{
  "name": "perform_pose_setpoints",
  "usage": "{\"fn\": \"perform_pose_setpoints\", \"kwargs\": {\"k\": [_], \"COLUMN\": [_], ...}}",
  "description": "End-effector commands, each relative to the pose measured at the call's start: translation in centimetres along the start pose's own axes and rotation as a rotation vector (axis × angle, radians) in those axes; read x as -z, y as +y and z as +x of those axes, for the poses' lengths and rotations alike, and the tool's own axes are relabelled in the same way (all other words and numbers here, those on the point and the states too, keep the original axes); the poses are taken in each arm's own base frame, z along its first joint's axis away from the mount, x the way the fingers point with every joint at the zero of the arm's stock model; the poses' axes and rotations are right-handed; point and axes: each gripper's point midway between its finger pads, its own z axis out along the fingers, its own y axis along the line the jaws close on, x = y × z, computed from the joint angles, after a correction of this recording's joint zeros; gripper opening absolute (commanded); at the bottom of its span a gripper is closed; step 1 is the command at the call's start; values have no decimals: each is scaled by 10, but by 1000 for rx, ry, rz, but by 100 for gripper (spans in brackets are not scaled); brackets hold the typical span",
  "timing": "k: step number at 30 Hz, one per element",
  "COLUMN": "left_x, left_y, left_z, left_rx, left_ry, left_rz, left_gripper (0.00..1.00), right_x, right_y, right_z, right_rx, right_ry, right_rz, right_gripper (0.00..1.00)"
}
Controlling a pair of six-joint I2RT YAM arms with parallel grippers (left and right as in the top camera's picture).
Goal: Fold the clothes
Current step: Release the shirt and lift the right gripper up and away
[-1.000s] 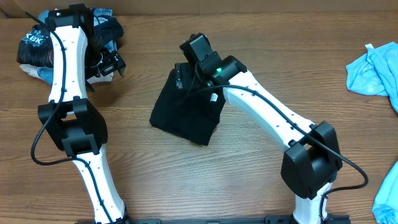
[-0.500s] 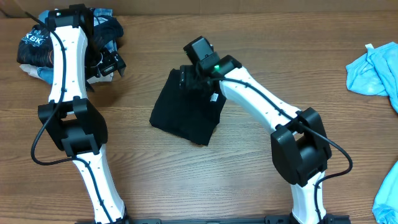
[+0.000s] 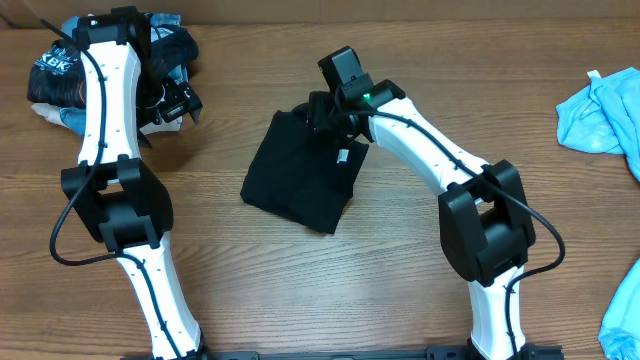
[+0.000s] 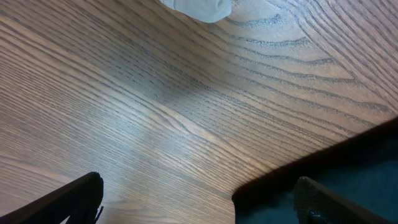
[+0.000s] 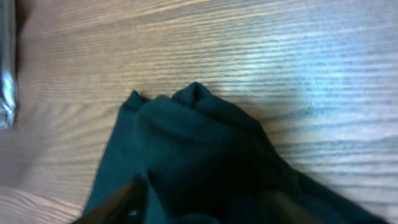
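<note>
The clothes (image 3: pixel 300 180), a plain black T-shirt, lie folded into a slanted rectangle at the middle of the table. My right gripper (image 3: pixel 322 115) sits at the shirt's far right corner. In the right wrist view the black fabric (image 5: pixel 199 137) is bunched into a raised fold between my fingers (image 5: pixel 127 199), and the right gripper (image 5: pixel 208 202) is closing on it. My left gripper (image 3: pixel 183 103) hangs far to the left, away from the shirt. In the left wrist view the left gripper (image 4: pixel 199 208) stands wide open over bare wood, with nothing between its fingers.
A heap of other garments (image 3: pixel 60 75), including a printed black one, lies at the back left beside the left arm; dark cloth (image 4: pixel 348 168) reaches under the left gripper's right finger. Light blue cloths lie at the right edge (image 3: pixel 605 115) and the lower right corner (image 3: pixel 625 310).
My right gripper has moved back and to the right, to the shirt's far corner, and its jaws have narrowed onto the fabric. The left arm has not moved.
</note>
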Motion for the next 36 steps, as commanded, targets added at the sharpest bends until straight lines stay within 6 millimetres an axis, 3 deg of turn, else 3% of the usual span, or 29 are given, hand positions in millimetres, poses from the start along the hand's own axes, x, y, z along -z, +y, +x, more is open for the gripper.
{"fn": "perform_pose_setpoints", "kwargs": {"k": [1, 3, 7, 10, 16, 21, 22, 23, 26, 29, 30, 33, 36], "left_x": [0, 0, 0, 0, 0, 0, 0, 0, 0, 0, 0, 0, 0], "left_y": [4, 5, 5, 5, 5, 5, 5, 5, 5, 5, 5, 4, 4], "left_z": [-1, -1, -1, -1, -1, -1, -1, -1, -1, -1, -1, -1, -1], "left_rx": [7, 7, 7, 7, 7, 7, 7, 7, 7, 7, 7, 7, 7], "left_ry": [-2, -2, -3, -3, -6, -6, -6, -6, -6, -6, -6, -5, -5], "left_rz": [-14, -15, -17, -17, -16, -16, -16, -16, -16, -16, -16, -15, -14], "left_gripper": [100, 100, 100, 100, 100, 100, 100, 100, 100, 100, 100, 100, 100], "right_x": [1, 2, 3, 5, 12, 16, 18, 19, 26, 44, 51, 72, 90], "right_y": [-5, -12, -28, -47, -88, -108, -114, -119, -133, -144, -143, -132, -103], "right_z": [-11, -14, -21, -26, -31, -31, -29, -26, -18, -9, -7, 2, 23], "right_rx": [-19, -29, -51, -68, -105, -132, -138, -138, -140, -148, -148, -150, -95], "right_ry": [-21, -25, -39, -53, -58, -39, -30, -11, 16, 60, 76, 150, 280], "right_rz": [2, 13, 52, 113, 235, 275, 292, 308, 380, 465, 471, 447, 315], "right_gripper": [41, 35, 12, 4, 4, 4, 11, 66, 64, 45, 45, 50, 51]}}
